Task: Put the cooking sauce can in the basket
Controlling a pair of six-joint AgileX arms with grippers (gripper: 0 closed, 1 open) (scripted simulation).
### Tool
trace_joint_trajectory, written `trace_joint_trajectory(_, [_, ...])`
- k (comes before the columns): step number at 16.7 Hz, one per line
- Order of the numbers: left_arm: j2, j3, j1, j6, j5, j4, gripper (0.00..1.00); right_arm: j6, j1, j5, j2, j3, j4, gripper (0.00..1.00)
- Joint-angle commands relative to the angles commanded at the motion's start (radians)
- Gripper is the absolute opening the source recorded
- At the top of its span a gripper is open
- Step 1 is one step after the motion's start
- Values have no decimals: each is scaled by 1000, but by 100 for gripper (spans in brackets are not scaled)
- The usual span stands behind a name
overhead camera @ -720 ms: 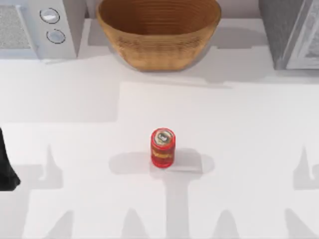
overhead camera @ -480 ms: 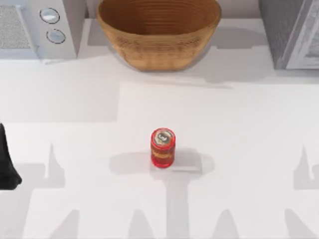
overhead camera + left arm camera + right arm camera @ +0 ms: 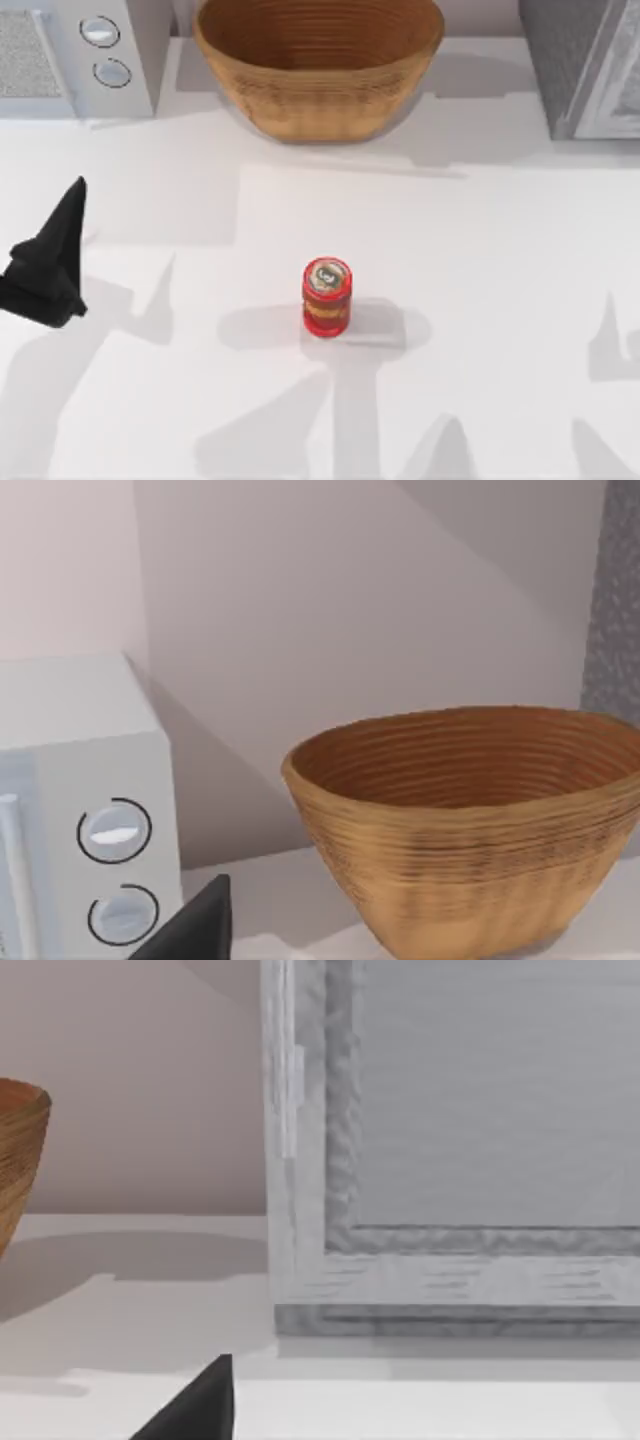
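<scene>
Overhead view downward; both wrist views toward basket [image 3: 470, 820].

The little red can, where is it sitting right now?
In the top view the cooking sauce can stands upright mid-table, in front of the basket and apart from it.

Bright, even light; soft grey shadows

Open table [image 3: 480, 300] on every side of the upright can [image 3: 327, 296]; microwave [image 3: 80, 55] and grey cabinet [image 3: 585, 65] flank the basket [image 3: 318, 62].
</scene>
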Motion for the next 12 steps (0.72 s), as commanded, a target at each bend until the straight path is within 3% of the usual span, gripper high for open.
trace_joint_trajectory(12, [1372,343,-80,36,649,936,100,0,0,0,0,0,0,100])
